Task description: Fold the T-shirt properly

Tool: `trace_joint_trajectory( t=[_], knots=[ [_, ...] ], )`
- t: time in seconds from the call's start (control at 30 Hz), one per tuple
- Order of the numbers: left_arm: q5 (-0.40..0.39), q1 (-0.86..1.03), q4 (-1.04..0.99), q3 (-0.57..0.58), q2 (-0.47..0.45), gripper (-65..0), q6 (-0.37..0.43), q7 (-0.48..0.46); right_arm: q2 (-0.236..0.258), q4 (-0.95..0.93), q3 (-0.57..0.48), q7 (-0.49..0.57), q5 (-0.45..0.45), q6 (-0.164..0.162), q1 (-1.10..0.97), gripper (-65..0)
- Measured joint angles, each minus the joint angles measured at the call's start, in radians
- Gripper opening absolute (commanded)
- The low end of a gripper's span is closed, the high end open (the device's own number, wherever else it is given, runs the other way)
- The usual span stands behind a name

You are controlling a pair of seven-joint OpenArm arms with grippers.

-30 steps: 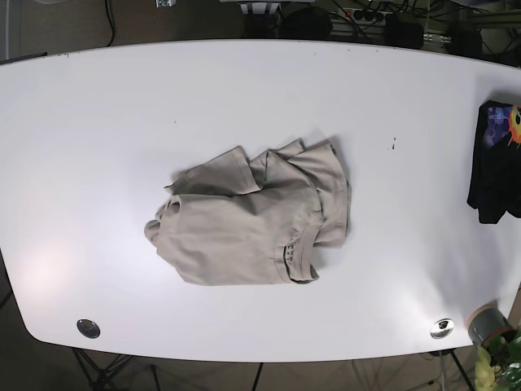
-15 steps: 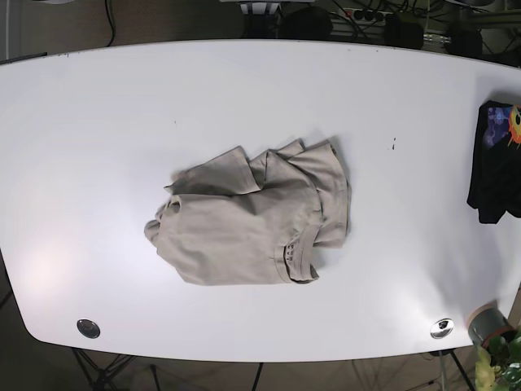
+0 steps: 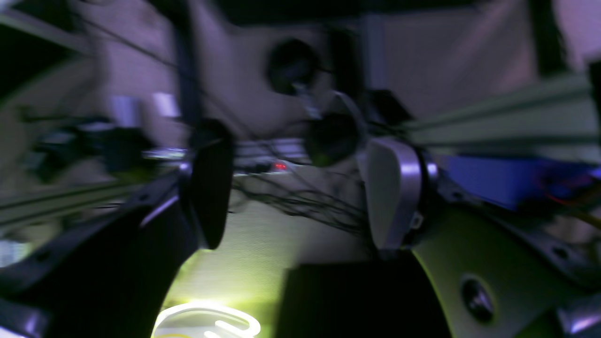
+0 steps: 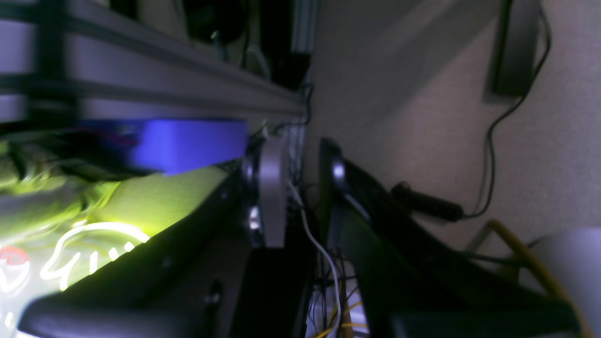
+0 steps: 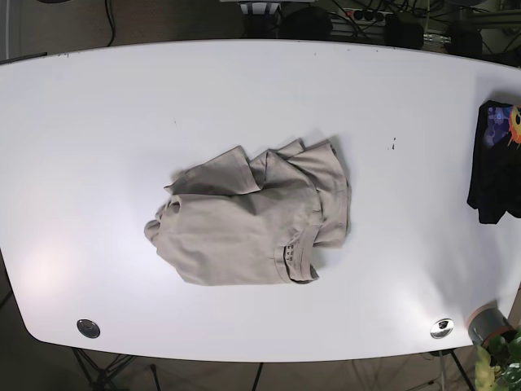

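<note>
T-shirt (image 5: 254,217), beige, one item.
You have it lying crumpled and loosely bunched mid-surface, collar toward the near edge, sleeves overlapping on top.

A wide white bench with rounded corners (image 5: 244,90) fills the base view. At its right edge lies a folded black garment with a purple and orange print (image 5: 495,163), partly cut off by the frame. Two round metal discs sit near the bench's front edge, one at the left (image 5: 88,328) and one at the right (image 5: 442,327). A small dark speck (image 5: 394,144) marks the surface. Black cables and power strips (image 5: 366,15) lie beyond the far edge.
</note>
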Motion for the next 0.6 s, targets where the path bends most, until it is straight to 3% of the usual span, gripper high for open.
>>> trace_joint_trajectory(
  t=[0.17,0.6],
  knots=[
    [0.000,0.053,0.124,-0.022,0.003,-24.4,-0.007,0.003,0.000,0.174,-0.002,-0.088,0.007,-0.002,-0.076,-54.2],
    [0.000,-0.007,0.236,-0.082,0.006,-24.2,-0.007,0.009,-0.011,0.396,0.030,-0.124,0.023,0.002,-0.108,-54.2]
  ],
)
